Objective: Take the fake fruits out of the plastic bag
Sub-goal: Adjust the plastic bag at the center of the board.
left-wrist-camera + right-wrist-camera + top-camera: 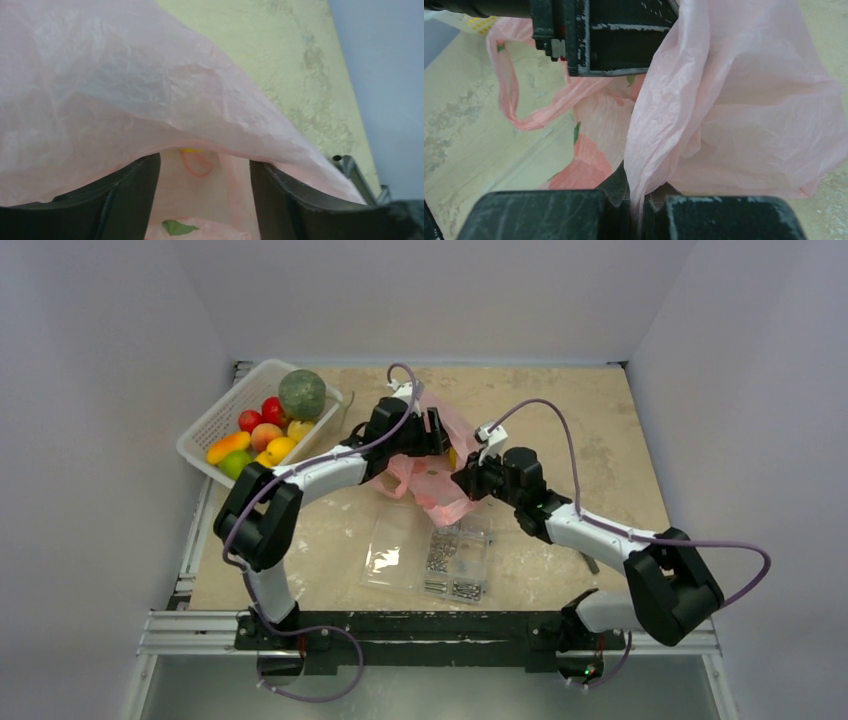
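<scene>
The pink plastic bag (435,480) lies crumpled mid-table. My left gripper (430,435) is open with its jaws spread inside the bag's mouth (205,192). Pink film (125,100) drapes over both dark fingers (127,200), and nothing sits between them. A small yellow bit (191,149) and a green leaf shape (177,228) show deeper in the bag. My right gripper (467,483) is shut on a bunched fold of the bag (636,200) at its near right side (724,115). The grey-green melon (301,393) and several small red, yellow and orange fruits (262,435) lie in a white basket (212,420).
The basket stands at the far left of the table. A clear flat case of metal screws (458,562) and a clear flat sleeve (388,545) lie just in front of the bag. The left gripper's body (619,35) fills the top of the right wrist view.
</scene>
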`<state>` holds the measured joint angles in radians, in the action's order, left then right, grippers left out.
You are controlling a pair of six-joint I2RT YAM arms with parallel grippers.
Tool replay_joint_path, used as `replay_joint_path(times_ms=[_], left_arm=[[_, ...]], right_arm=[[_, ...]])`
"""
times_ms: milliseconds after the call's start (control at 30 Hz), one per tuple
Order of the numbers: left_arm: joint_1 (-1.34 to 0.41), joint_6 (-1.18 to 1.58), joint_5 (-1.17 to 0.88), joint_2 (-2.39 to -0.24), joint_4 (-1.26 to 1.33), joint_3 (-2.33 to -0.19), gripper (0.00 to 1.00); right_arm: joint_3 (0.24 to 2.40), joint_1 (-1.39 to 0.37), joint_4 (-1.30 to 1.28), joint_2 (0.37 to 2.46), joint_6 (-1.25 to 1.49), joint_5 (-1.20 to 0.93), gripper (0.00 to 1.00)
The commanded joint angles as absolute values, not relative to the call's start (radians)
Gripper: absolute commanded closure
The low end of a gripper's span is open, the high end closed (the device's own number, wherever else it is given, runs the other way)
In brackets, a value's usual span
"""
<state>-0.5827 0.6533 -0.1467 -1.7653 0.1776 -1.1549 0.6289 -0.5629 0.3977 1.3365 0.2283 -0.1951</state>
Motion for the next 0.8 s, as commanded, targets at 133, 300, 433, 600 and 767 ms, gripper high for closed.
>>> replay_joint_path(times_ms=[133, 300, 433, 600, 767], left_arm=[[-0.496, 0.47, -0.13, -1.977, -0.192, -1.486, 0.21], [-0.409, 0.429, -0.172, -2.05, -0.289, -1.596, 0.21], [-0.394, 0.456, -0.276, -2.073, -0.265, -1.604, 0.24], [-0.397, 0.492, -0.289, -2.057, -0.249, -1.559, 0.26], [-0.4, 0.507, -0.31, -1.983, -0.215, -1.48, 0.26]], right_arm=[[0.693, -0.564, 0.244, 1.291, 0.159, 0.007, 1.0], [0.745, -0.563, 0.112, 1.353, 0.181, 0.262, 1.0], [0.79, -0.564, 0.041, 1.43, 0.196, 0.269, 0.88], [0.888, -0.564, -0.137, 1.486, 0.256, 0.434, 0.46], [0.932, -0.564, -0.225, 1.482, 0.363, 0.532, 0.11]])
